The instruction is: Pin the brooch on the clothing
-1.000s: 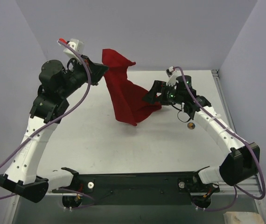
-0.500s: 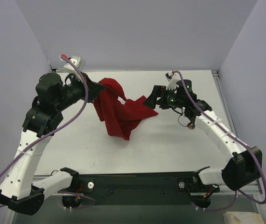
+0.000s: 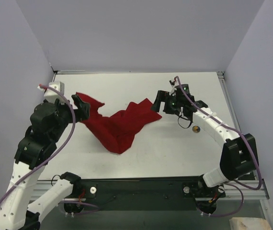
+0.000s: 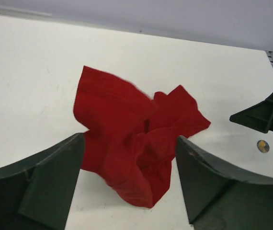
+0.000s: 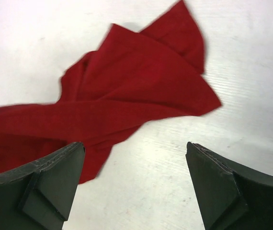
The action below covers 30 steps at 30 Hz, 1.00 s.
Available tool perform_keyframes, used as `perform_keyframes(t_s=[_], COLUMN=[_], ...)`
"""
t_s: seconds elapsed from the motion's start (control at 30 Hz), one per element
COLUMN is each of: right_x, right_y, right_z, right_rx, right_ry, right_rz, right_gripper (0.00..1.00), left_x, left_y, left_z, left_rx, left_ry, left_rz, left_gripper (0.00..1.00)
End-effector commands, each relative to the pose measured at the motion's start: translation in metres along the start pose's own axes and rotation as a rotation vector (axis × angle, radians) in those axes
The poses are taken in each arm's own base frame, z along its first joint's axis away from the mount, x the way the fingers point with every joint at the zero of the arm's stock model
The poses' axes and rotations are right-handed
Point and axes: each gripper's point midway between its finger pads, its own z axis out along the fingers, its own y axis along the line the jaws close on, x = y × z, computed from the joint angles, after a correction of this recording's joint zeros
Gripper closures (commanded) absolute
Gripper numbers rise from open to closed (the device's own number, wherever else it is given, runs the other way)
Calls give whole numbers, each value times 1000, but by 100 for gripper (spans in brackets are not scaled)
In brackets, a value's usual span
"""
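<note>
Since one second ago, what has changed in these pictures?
The left gripper came down and let go of the red T-shirt, whose released end is still falling toward the table. The right gripper stayed open beside it; the brooch did not move.

Bright, even light from above falls on the white table (image 3: pixel 141 153), and shadows are faint and soft-edged. There is no glare. In the right wrist view the red shirt (image 5: pixel 141 91) smears into motion blur toward the left.

White table (image 3: pixel 127 86), pale lilac walls (image 3: pixel 141 33)
</note>
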Motion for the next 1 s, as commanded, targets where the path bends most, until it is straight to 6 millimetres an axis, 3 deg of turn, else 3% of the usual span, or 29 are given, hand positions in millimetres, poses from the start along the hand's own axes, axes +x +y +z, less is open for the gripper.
perform_keyframes(t_s=[0.0,0.1,0.17,0.2,0.23,0.27,0.3,0.37,0.4,0.47,0.5,0.57,0.6,0.63,0.67,0.7,0.73,0.77,0.83,0.87,0.9,0.93,0.97], right_x=[9,8,6,4,2,0,-2,-6,-8,-7,-10,-4,-4,-3,0,2,4,8,8,10,11,11,12], right_y=[-37,-46,-47,-47,-50,-51,-52,-63,-63,-82,-86,-107,-112,-116,-129,-133,-135,-135,-149,-149,-154,-154,-154], right_z=[14,20,23,21,19,16,9,0,-7,-18,-26,-37,-45,-49,-58,-61,-64,-65,-73,-74,-77,-77,-78], right_rx=[149,185,182,181,188,192,190,207,199,228,231,258,265,267,289,297,298,297,320,312,319,316,314], right_ry=[14,10,12,5,-2,-11,-26,-44,-57,-68,-88,-96,-115,-121,-141,-147,-148,-145,-161,-156,-159,-160,-159], right_rz=[73,123,145,149,161,166,173,204,209,264,280,354,373,390,422,432,439,441,471,478,491,489,494], right_gripper=[10,10,10,10,10,10,10,10,10,10,10,10,10,10,10,10,10,10,10,10,10,10,10], left_x=[12,19,20,35,44,44,64,70,93,116,127,151,166,177,214,202,216,252,253,277,286,280,300], left_y=[34,17,-8,-17,-36,-48,-55,-83,-90,-115,-128,-158,-171,-178,-189,-205,-207,-214,-235,-233,-240,-247,-245], left_z=[-16,1,16,38,47,58,83,100,124,139,160,169,189,195,206,218,221,229,237,248,248,253,259], left_rx=[-140,-55,57,85,182,227,244,328,329,369,379,437,433,434,447,443,434,440,454,432,439,432,421], left_ry=[-72,-39,7,83,142,155,235,274,345,404,441,490,516,542,607,566,601,660,646,681,687,665,691], left_rz=[-75,-47,-30,-20,-18,-15,-9,38,68,154,182,270,305,336,401,426,461,514,553,591,611,620,646], left_gripper=[6,3,3,3,3,3,3,3,3,3,3,3,3,3,3,3,3,3,8,10,11,12,12])
